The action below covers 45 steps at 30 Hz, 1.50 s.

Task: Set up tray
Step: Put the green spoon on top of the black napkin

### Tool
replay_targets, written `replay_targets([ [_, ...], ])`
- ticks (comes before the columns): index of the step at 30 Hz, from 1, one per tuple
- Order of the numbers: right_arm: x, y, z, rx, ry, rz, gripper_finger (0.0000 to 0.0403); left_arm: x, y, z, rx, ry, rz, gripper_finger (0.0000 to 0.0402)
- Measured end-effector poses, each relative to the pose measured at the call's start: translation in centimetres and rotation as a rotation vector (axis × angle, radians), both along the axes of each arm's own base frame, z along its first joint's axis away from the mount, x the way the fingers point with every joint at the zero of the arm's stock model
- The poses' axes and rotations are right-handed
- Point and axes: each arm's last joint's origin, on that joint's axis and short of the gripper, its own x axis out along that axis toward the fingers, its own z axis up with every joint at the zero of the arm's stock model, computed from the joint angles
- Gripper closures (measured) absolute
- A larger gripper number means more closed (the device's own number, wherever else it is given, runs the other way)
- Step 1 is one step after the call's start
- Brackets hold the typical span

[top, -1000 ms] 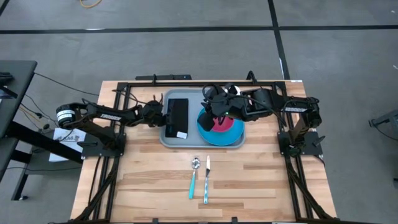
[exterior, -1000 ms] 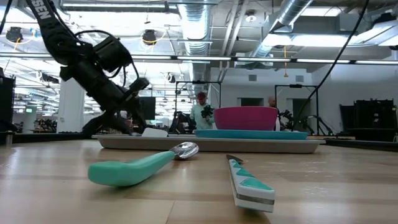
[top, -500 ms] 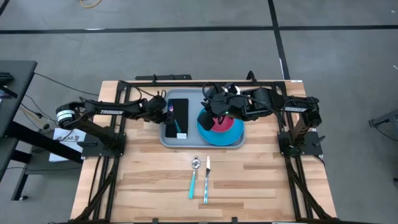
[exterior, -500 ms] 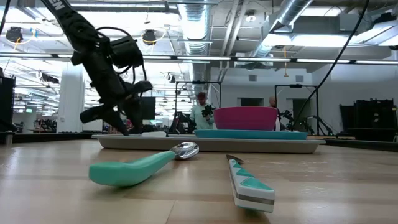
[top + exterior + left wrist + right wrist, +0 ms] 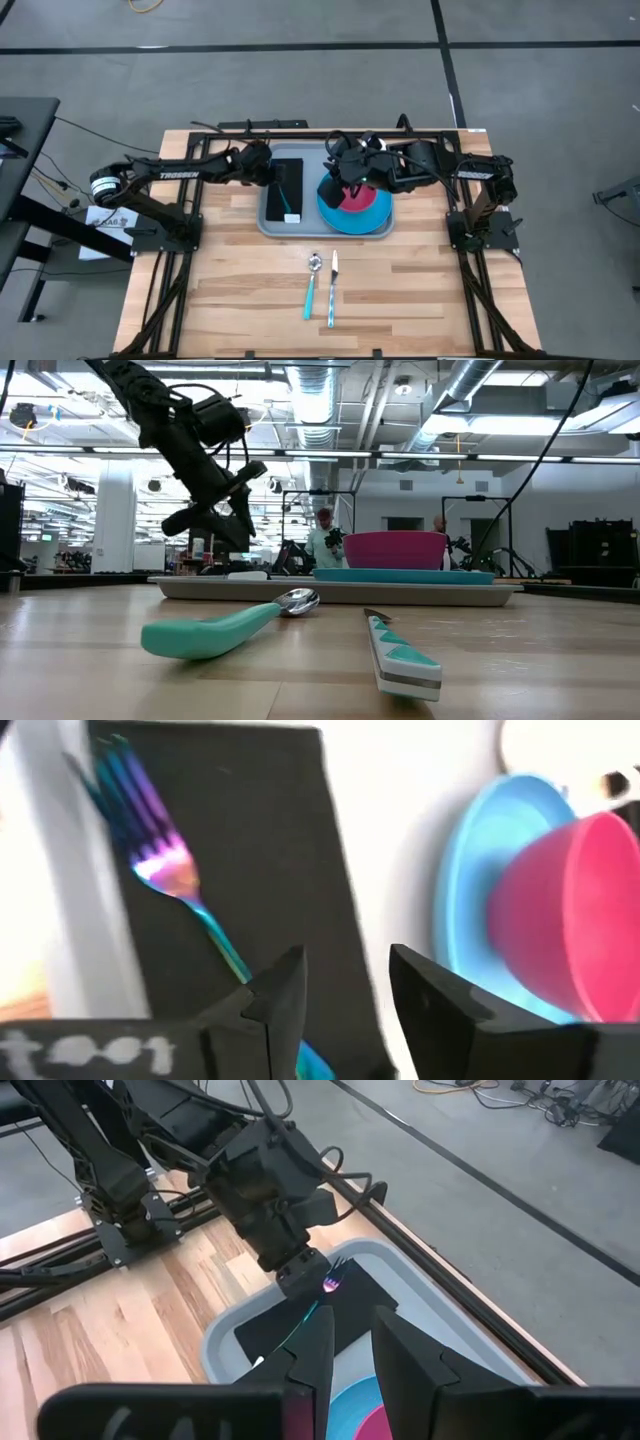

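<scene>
A: What was seen from the high view?

B: The tray [image 5: 325, 228] was seen at the far middle of the table [image 5: 230, 290], with a black napkin [image 5: 286, 187] laid on its left part and a blue plate [image 5: 355, 213] holding a pink bowl [image 5: 358, 200] on its right part. The left gripper [image 5: 272, 170] was held over the napkin's left edge. The right gripper [image 5: 342, 178] was held high above the bowl. A teal spoon [image 5: 311, 285] and a knife [image 5: 333, 290] were laid side by side nearer, off the tray.

A: And the low view?

B: The left gripper [image 5: 232, 510] was raised above the tray's [image 5: 400, 593] left end, its fingers parted and empty.

A: The left wrist view?

B: An iridescent fork [image 5: 170, 875] was seen lying on the napkin [image 5: 260, 840], beyond the parted fingers [image 5: 285, 995], with nothing gripped.

A: The right wrist view?

B: A narrow gap was shown between the right fingers [image 5: 315, 1350]; nothing was pinched.
</scene>
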Motion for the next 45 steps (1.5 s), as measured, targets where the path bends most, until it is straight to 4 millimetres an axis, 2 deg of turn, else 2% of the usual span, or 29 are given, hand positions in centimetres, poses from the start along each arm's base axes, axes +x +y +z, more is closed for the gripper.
replay_targets([
  [4, 0.0, 0.0, 0.0, 0.000, 0.000, 0.000, 0.0337, 0.4, -0.1, 0.6, -0.044, -0.048, -0.080, 0.0283],
  [8, 0.0, 0.0, 0.0, -0.001, 0.001, 0.000, 0.0337, 0.9, -0.4, 1.2, -0.017, -0.080, -0.181, 0.0287],
  [14, 0.0, 0.0, 0.0, 0.000, 0.000, 0.000, 0.0337, 0.5, -0.1, 0.8, -0.139, -0.065, 0.058, 0.0288],
  [18, 0.0, 0.0, 0.0, 0.000, 0.001, 0.000, 0.0337, 0.6, 0.2, 1.1, -0.161, -0.111, 0.049, 0.0288],
  [24, 0.0, 0.0, 0.0, -0.022, 0.016, 0.019, 0.0337, 1.6, 0.3, 2.3, -0.180, -0.292, -0.018, 0.0288],
  [30, 0.0, 0.0, 0.0, -0.028, 0.020, 0.024, 0.0337, 1.9, 0.7, 2.9, -0.202, -0.376, 0.077, 0.0288],
  [34, -0.1, 0.0, -0.1, -0.030, 0.029, 0.025, 0.0337, 1.3, 0.4, 1.9, -0.264, -0.270, 0.140, 0.0289],
  [40, -0.4, 0.0, -0.4, -0.036, 0.087, 0.026, 0.0337, -0.2, -1.8, -0.3, -0.277, 0.063, 0.310, 0.0313],
  [45, -0.5, 0.0, -0.5, -0.037, 0.089, 0.025, 0.0337, -0.1, -2.5, -0.4, -0.244, 0.086, 0.371, 0.0334],
])
